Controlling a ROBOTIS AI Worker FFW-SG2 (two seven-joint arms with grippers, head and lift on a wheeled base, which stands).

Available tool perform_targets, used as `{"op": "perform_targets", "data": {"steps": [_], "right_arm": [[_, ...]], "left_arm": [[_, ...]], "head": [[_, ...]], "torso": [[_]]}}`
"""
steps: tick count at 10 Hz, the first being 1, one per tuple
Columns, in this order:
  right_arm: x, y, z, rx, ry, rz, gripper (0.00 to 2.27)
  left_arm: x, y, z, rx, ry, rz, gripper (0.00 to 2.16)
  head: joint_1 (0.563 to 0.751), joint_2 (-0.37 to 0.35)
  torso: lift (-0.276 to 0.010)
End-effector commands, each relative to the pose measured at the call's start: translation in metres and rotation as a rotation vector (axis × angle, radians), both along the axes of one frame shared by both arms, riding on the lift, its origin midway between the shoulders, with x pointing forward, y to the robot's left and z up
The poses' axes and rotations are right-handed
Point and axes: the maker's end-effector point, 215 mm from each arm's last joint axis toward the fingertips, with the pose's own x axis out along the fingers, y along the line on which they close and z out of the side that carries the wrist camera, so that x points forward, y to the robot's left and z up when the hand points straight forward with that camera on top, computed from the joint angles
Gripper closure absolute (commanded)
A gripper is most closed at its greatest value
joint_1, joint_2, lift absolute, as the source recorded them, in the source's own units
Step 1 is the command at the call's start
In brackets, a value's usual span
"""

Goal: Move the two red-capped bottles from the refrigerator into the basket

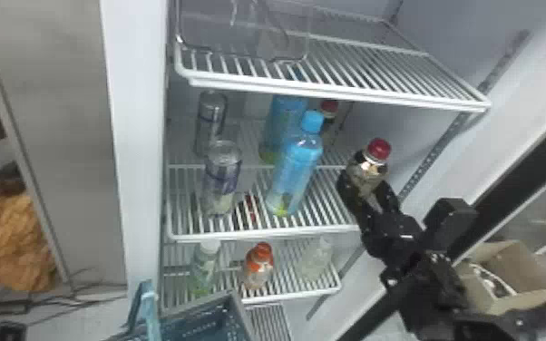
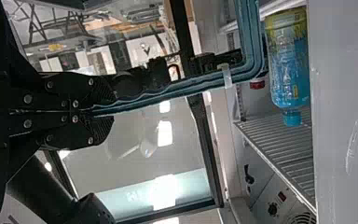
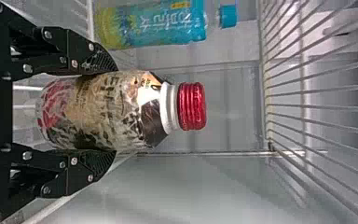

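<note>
Tool [image 1: 367, 185] at right grips a red-capped bottle [image 1: 369, 170] near a shelf [image 1: 258, 235].

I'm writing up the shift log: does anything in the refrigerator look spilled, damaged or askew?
Nothing clearly. The red-capped bottle in the right gripper is upright, cap on; the front blue-capped bottle and two cans stand upright. A red patch by the nearer can is too unclear to judge.

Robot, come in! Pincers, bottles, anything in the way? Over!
Left pincer shut on the basket. Right pincer clamping a red-capped bottle. Blue-capped bottle partly in front of the other red-capped one.
</note>
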Motion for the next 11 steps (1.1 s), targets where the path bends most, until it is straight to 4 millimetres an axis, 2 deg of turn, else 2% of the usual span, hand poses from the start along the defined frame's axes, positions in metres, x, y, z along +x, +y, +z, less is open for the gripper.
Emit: {"op": "perform_targets", "data": {"steps": [1,3,6,8,11], "right_arm": [[-0.016,0.012,0.012,0.037,-0.011,0.032,1.28],[-0.044,0.033,0.025,0.058,0.036,0.106,1.28],[-0.098,0.049,0.043,0.020,0.110,0.145,1.28],[-0.125,0.056,0.039,0.015,0.173,0.160,1.28],[-0.156,0.089,0.028,0.060,0.279,0.254,1.28]], "left_arm": [[0.000,0.000,0.000,0.001,0.000,-0.002,1.20],[0.000,0.000,0.001,0.001,-0.003,-0.003,1.20],[0.001,0.001,0.001,0.001,-0.003,-0.002,1.20],[0.000,0.000,0.000,0.002,0.002,-0.005,1.20],[0.000,0.001,-0.001,0.002,0.002,-0.001,1.20]], "head": [[0.695,-0.350],[0.695,-0.350],[0.695,-0.350],[0.695,-0.350],[0.695,-0.350]], "torso": [[0.000],[0.000],[0.000],[0.000],[0.000]]}}
